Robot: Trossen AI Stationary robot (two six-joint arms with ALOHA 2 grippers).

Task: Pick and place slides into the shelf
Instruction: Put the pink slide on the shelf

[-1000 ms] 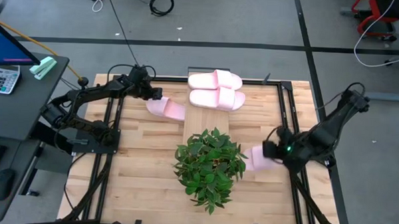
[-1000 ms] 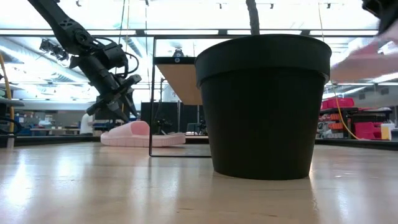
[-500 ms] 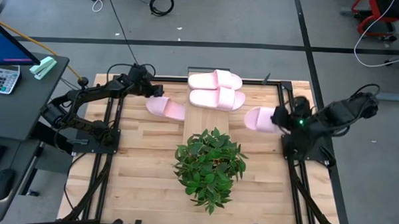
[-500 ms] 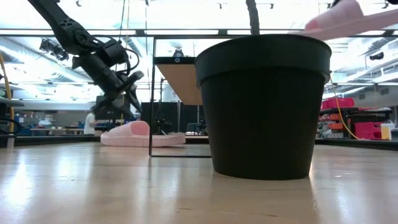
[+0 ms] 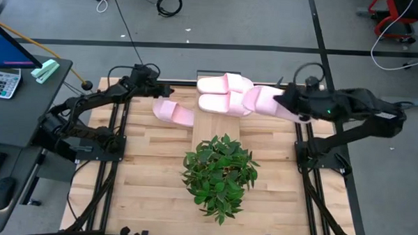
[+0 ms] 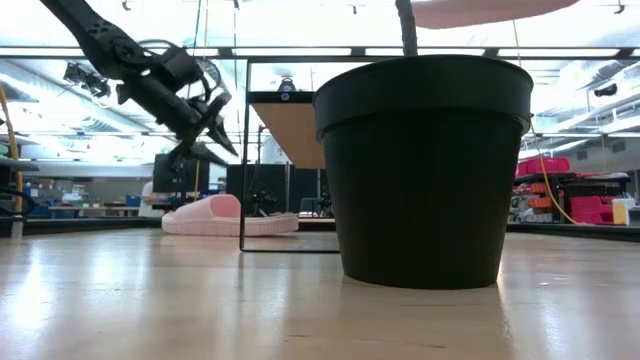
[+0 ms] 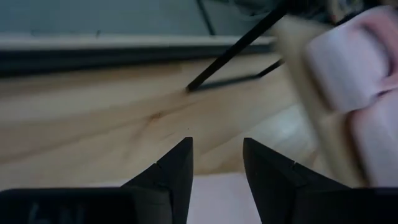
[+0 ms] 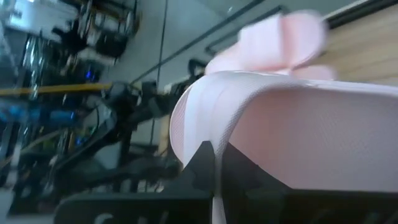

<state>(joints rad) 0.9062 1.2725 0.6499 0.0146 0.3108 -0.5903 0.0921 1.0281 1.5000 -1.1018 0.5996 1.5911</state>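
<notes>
The right gripper (image 5: 285, 105) is clenched on 1 pink slide (image 5: 264, 102), carried in the air just beside the 2 slides (image 5: 225, 94) that lie side by side on the shelf (image 5: 212, 122) at the table's far edge. The right wrist view adds the grip itself: the dark fingers (image 8: 208, 163) pinch the slide's strap edge, with the shelved pair blurred beyond. In the low view only the carried slide's sole (image 6: 480, 10) shows, at the top of the picture above the black pot (image 6: 422, 170).

The left gripper (image 5: 156, 90) hangs with its jaws apart and holding nothing, above the table (image 5: 144, 171) over the strap end of the 4th slide (image 5: 174, 113). The left wrist view shows the gap between its fingers (image 7: 171, 174) and pale pink beneath them. The low view shows that slide (image 6: 228, 217) lying flat on the table, with the gripper clear above it. The high view alone shows the leafy plant (image 5: 219, 172) in the pot, in front of the shelf's near end.
</notes>
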